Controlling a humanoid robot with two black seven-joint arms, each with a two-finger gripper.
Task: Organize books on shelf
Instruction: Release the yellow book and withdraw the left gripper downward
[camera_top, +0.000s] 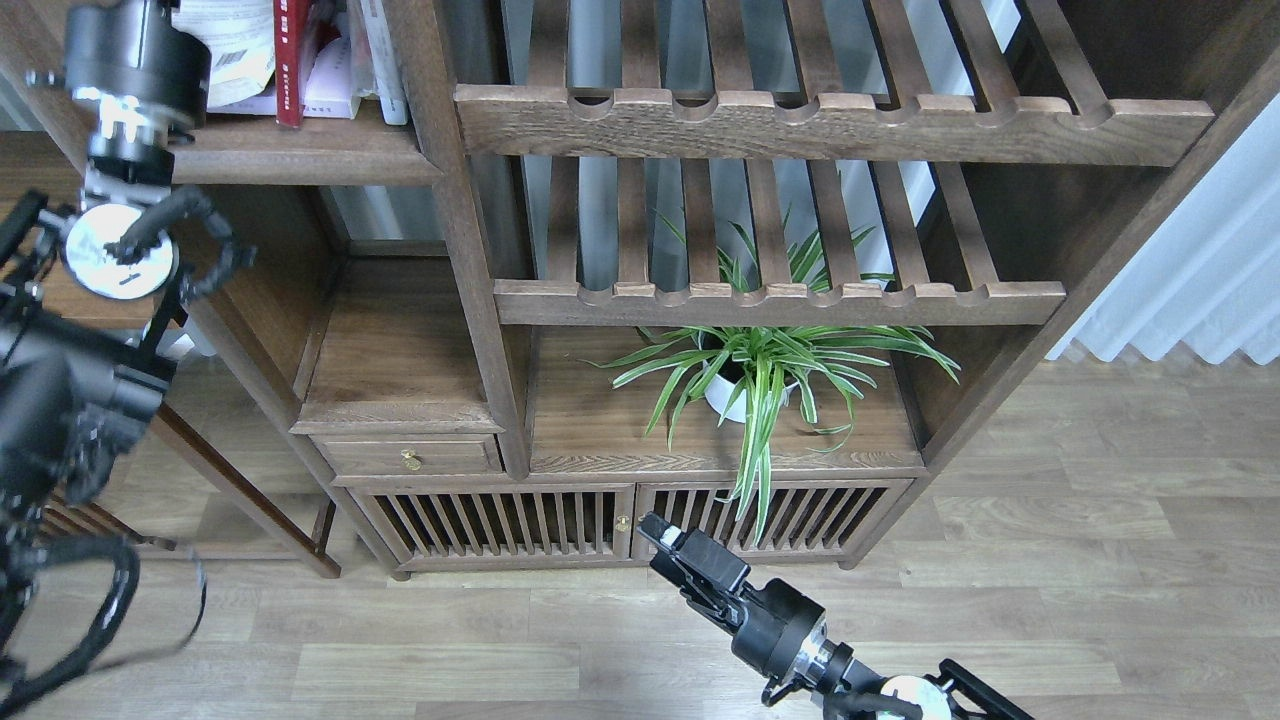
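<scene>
Walnut-brown timber makes up the bookcase (470, 250) that fills most of the head view. Its solid shelf (300, 150) sits at upper left and carries the books (300, 60): a pale cover, a red spine standing upright, and white volumes at the right end, all crowded together and cut off by the top edge of the view.

Left gripper (135, 45): raised to shelf height, directly left of the books and partly in front of the pale cover. It is seen from behind as a dark cylindrical body; its two fingers cannot be told apart, so I cannot tell how far they are open or whether they hold anything.

Right gripper (665, 535): low in the view, pointing up and left toward the slatted cabinet doors (620, 520) at the base of the bookcase. Its fingers appear as one narrow dark block with white marks; no gap between them is discernible, so their state cannot be told. Nothing is seen in them. The books lie well apart from these fingers, far above and to the left.

Above and right of the right fingers, a potted plant (760, 370) stands on the lower board beneath two slatted racks (780, 300). A small drawer (410, 455) lies up and left of them.
</scene>
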